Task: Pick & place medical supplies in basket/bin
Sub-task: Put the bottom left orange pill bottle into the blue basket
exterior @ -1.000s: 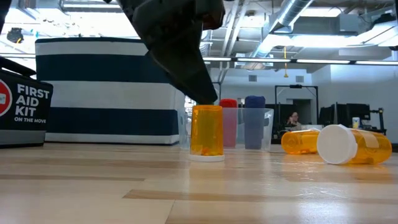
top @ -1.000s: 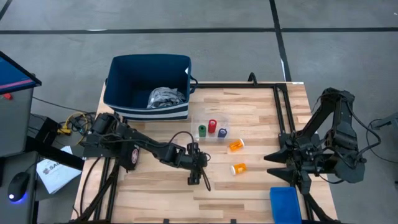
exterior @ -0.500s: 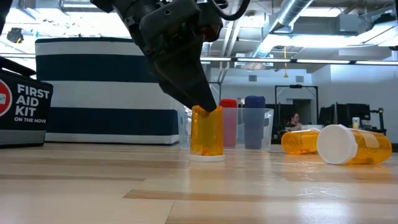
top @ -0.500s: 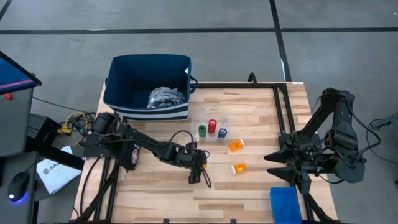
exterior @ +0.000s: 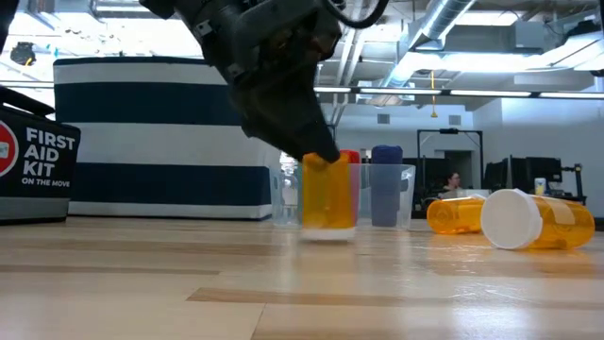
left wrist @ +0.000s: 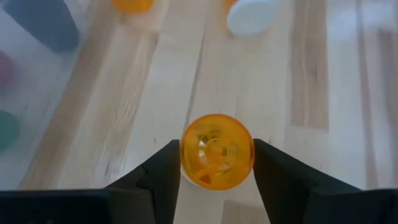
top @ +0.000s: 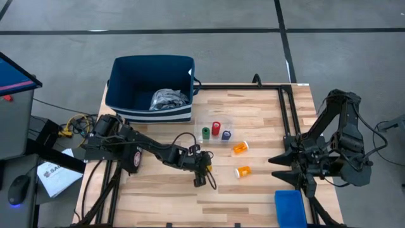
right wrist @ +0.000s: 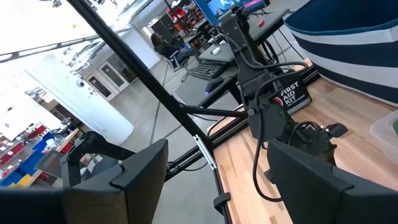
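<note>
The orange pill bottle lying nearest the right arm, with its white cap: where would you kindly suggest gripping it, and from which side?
Probably from above, fingers closing across the barrel's middle: this pill bottle lies on its side on the table, with open wood around it.

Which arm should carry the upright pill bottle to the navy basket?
Left. The left gripper already clamps the upright pill bottle, near the table's middle; the right gripper is parked at the table's right edge.

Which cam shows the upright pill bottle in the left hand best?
Left wrist view: the bottle sits centred, seen from above, between the left hand's fingers. The low view shows its side, top covered by the hand. The high view hides it under the hand. The right wrist view misses it.
</note>
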